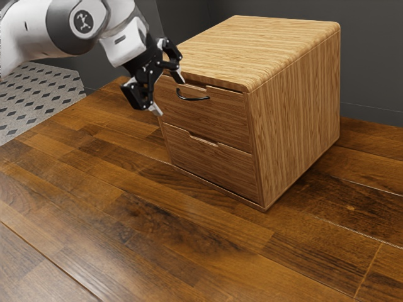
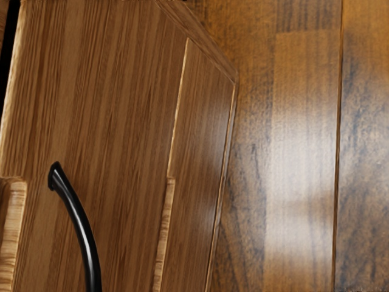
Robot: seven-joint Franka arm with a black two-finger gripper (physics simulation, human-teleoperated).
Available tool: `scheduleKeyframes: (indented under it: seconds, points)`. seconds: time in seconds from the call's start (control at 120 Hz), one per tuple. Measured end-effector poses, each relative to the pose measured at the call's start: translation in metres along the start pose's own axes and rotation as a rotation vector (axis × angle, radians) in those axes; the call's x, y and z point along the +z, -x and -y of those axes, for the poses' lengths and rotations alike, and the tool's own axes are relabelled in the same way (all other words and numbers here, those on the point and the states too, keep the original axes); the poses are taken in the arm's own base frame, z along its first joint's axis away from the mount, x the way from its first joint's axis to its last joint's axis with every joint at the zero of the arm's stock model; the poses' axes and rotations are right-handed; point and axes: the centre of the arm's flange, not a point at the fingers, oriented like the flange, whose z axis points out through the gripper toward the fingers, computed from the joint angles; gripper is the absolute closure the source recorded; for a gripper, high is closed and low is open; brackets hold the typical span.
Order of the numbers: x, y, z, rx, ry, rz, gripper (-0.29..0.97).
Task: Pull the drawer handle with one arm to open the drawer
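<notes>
Dark plank floor (image 1: pixel 157 239) fills the foreground of the exterior view, and nothing lies on it between the camera and the furniture. Further in, my claw (image 1: pixel 167 93) hangs in front of the wooden cabinet (image 1: pixel 296 107), at the height of the upper drawer (image 1: pixel 214 116). Its two fingers are spread wide, one above the other, with nothing between them. The black handle (image 1: pixel 192 98) sits just beside the fingertips, toward the exterior view's right. As far as I can make out, the fingers are close to its near end but not around the bar. The wrist view agrees: the curved bar runs just under the hand, against the drawer front.

The upper drawer looks shut, or all but shut. Its face lines up with the lower drawer (image 1: pixel 211 157) beneath it, and I see no open box behind it.

By my reckoning the approach is nearly done and the real work is not yet begun. I have to bring the fingers around the bar, close them on it, then draw it out from the cabinet. Behind it all stand a patterned floor patch (image 1: pixel 38 94) and a grey wall (image 1: pixel 378 56).
</notes>
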Motion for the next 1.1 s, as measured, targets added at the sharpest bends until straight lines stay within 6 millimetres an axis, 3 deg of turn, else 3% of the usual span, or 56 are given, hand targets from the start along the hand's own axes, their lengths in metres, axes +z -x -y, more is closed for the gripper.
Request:
scheduleKeyframes:
  seconds: [0.942,1.1]
  points:
    - [0.046,0.009,0.006,0.18,0.027,-0.007,0.0]
    - [0.046,0.02,0.006,0.173,0.024,0.002,0.05]
